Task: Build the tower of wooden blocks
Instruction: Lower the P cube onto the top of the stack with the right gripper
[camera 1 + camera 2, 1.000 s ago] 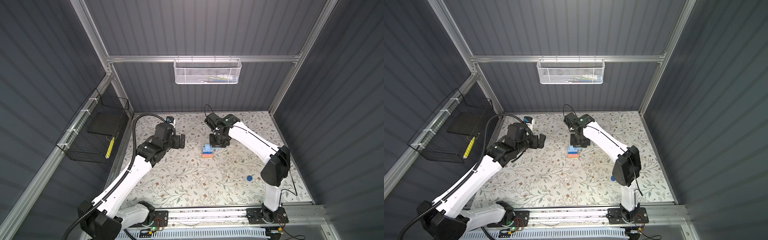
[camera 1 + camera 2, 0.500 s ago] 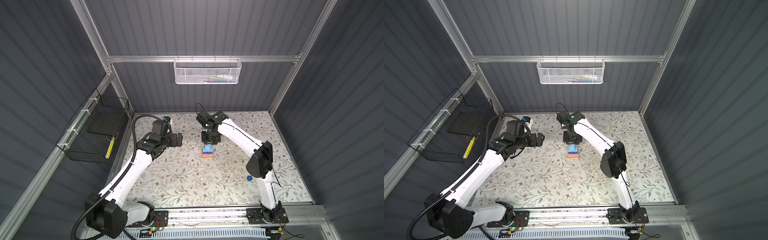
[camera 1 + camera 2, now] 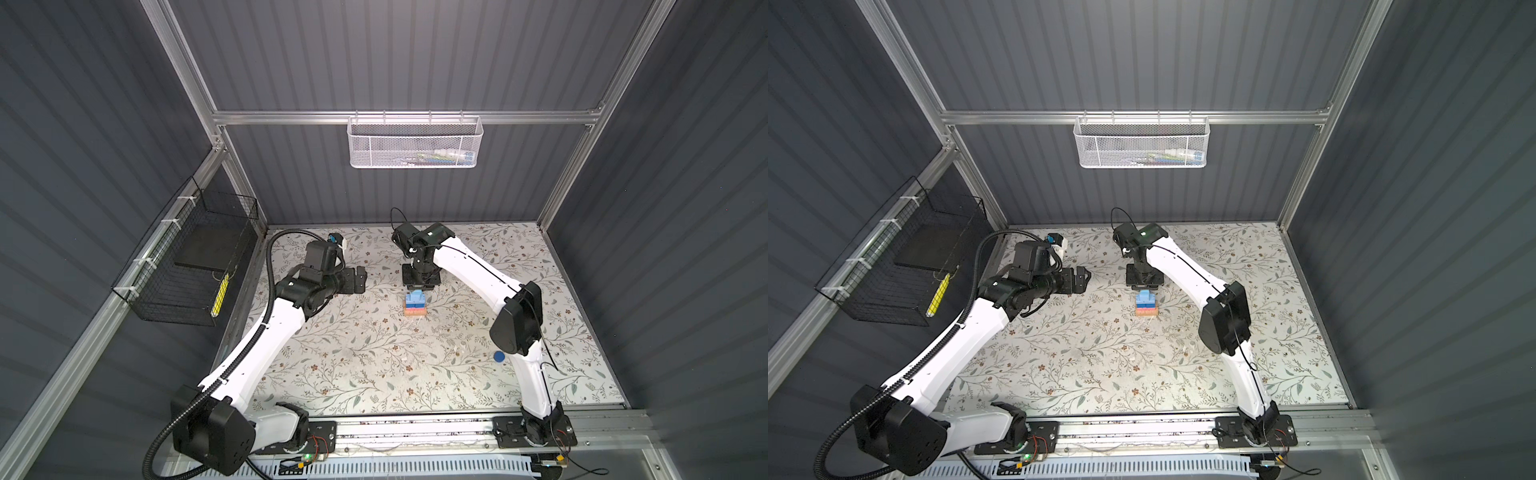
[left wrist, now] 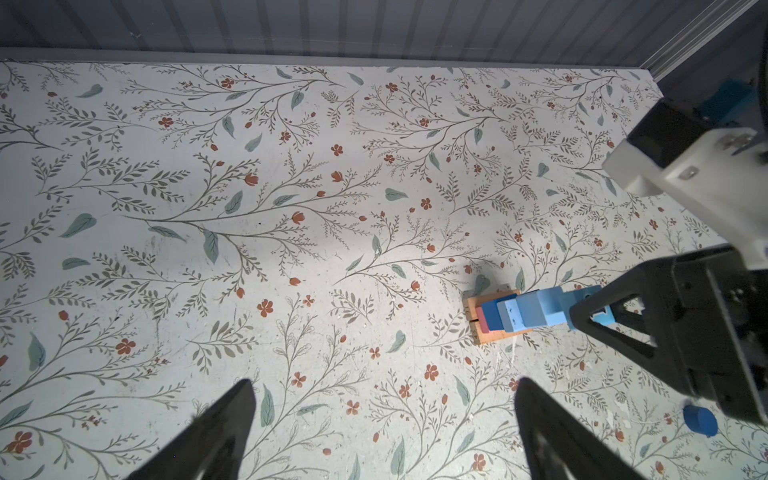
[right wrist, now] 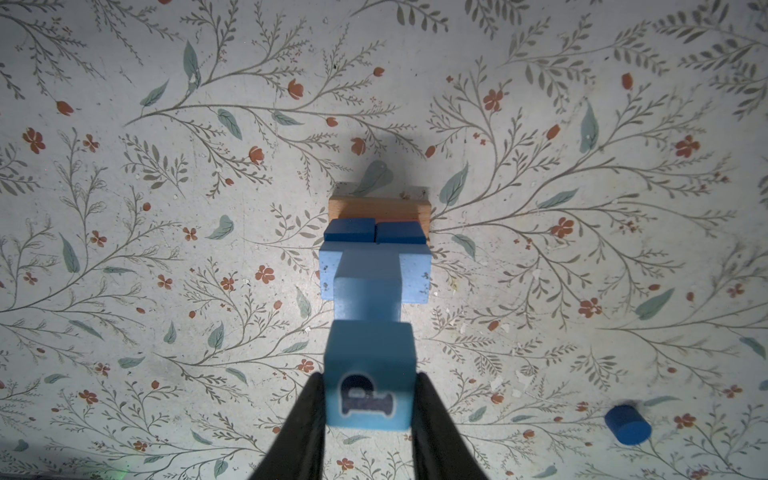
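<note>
right gripper (image 5: pixel 369 380) clamped on light blue cube (image 5: pixel 369 357), over the wood block tower (image 3: pixel 414 305)

1. grip state. the right jaws are pressed against two opposite faces of the cube. left gripper (image 4: pixel 386 436) has its jaws wide apart and holds nothing. in both top views it stands left of the tower, apart from it.

2. position. in both top views the tower sits just below the middle of the frame, on the floral mat (image 3: pixel 374 365). from the mat up it shows tan bars (image 5: pixel 378 207), a sliver of pink, two dark blue cubes (image 5: pixel 349 230) side by side, a light blue bar (image 5: pixel 415 270) and a light blue block (image 5: pixel 368 286).

3. governing relation. the held cube lies on the tower's upright axis, directly over the top block and about square to it. whether the two already touch cannot be told. judgement: the next move is a straight descent and release, and any sideways push risks toppling the narrow stack.

4. remaining part. a dark blue cylinder (image 3: pixel 498 356) lies loose at the lower right of a top view, well apart from the tower. the right arm is nearer to it.

5. markings. the cube's upper face carries a dark printed figure, too blurred to read. no brand or other writing is legible.
</note>
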You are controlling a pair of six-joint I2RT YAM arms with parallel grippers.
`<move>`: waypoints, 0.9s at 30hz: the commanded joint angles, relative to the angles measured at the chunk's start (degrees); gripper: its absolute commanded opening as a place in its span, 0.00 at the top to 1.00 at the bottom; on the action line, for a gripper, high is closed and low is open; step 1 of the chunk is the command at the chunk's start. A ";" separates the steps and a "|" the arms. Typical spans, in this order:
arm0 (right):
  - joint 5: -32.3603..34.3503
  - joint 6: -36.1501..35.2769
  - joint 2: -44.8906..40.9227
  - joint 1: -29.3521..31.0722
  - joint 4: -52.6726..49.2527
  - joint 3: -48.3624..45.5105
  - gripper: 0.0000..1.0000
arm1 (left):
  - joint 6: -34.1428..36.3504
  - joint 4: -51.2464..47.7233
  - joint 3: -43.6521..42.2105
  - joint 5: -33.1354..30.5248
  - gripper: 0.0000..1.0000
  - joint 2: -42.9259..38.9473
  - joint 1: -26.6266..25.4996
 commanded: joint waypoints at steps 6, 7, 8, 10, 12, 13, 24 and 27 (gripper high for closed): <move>-0.34 -0.69 1.87 -0.32 -0.66 1.45 0.73 | -0.43 0.32 -0.03 1.13 0.03 -0.31 0.40; -0.41 -0.69 1.96 -0.28 -0.65 1.44 0.73 | -0.47 0.26 -0.03 1.13 0.03 -0.23 0.42; -0.36 -0.69 1.95 -0.32 -0.63 1.40 0.73 | -0.43 0.32 -0.03 1.13 0.03 -0.09 0.40; -0.35 -0.69 2.07 -0.41 -0.53 1.45 0.73 | -0.43 0.19 0.05 1.21 0.03 -0.04 0.40; -0.55 -0.69 2.15 -0.41 -0.46 1.44 0.72 | -0.44 0.16 0.10 1.21 0.03 -0.02 0.40; -0.61 -0.69 2.24 -0.39 -0.44 1.37 0.72 | -0.43 0.16 0.09 1.21 0.03 -0.04 0.41; -1.38 -0.46 2.94 -0.58 0.09 1.52 0.71 | -0.28 -0.06 0.10 1.04 0.03 -0.15 0.40; -1.40 -0.46 3.04 -0.66 -0.03 1.50 0.71 | -0.25 -0.10 0.10 1.04 0.03 -0.09 0.40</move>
